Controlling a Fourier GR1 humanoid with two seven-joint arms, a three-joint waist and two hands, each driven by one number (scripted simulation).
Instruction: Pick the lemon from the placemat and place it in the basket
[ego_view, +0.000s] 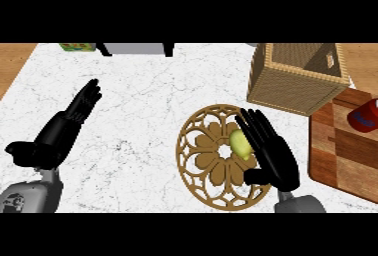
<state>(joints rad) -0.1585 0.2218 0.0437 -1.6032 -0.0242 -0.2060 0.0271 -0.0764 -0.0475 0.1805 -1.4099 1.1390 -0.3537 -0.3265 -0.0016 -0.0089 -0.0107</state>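
A white marbled surface (148, 100) fills most of the head view, with a strip of brown wood seen along its edge at ten o'clock and again at two o'clock. One round openwork placemat (214, 175) of light wood is laid slightly toward five o'clock from the view's middle. One lemon (240, 144) is found on the placemat, on its three o'clock half, just beside the right hand (269, 150). That hand is held with its fingers straight and together, pointing toward eleven o'clock, flat over the placemat's right edge; the lemon is touched or nearly touched by them, and which cannot be told. One woven basket (295, 87) stands at two o'clock, apart from the placemat. One wooden cutting board (343, 155) lies at three o'clock, and one red object (365, 117) is set on it. The left hand (70, 120) is shown at nine o'clock, open, fingers straight, resting. At eleven o'clock one grey object (136, 48) and one green item (77, 47) are partly seen.
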